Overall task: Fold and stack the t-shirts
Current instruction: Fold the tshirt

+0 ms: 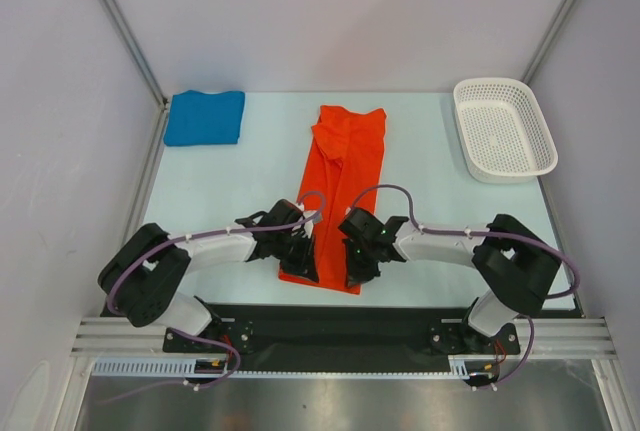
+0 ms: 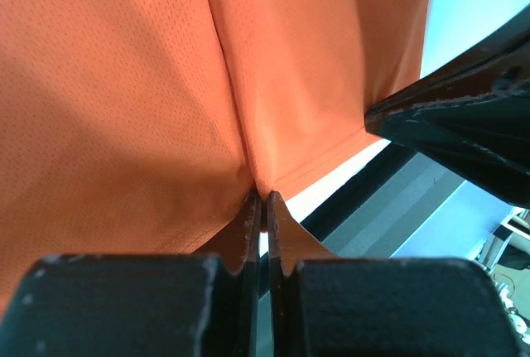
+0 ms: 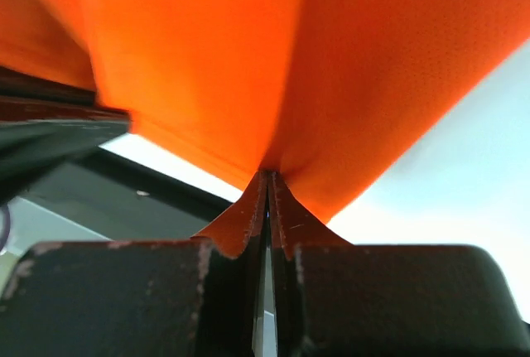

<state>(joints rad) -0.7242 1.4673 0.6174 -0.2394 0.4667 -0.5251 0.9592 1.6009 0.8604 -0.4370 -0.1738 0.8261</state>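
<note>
We see the orange-red t-shirt lying as a long narrow strip down the middle of the pale table, its sides folded in and a crumpled end at the far side. Up close the cloth is a fine knit with a tiny pinhole texture, soft enough to pucker into a ridge, and a stitched hem runs along its near edge. The blue t-shirt sits as a flat folded rectangle at the far left corner of the table, well apart from the strip. A white perforated plastic basket with rounded corners stands at the far right.

The strip's near hem reaches close to the dark band at the table's near edge, in front of the arm bases. Table surface shows wide on both sides of the strip, and plain walls close the left, right and far sides.

The left claw is squeezed closed on a pinch of the hem at the middle of the strip's near edge. The right claw is likewise closed tight on the hem at the near right corner, near the left one, and the cloth fans out from each pinch
</note>
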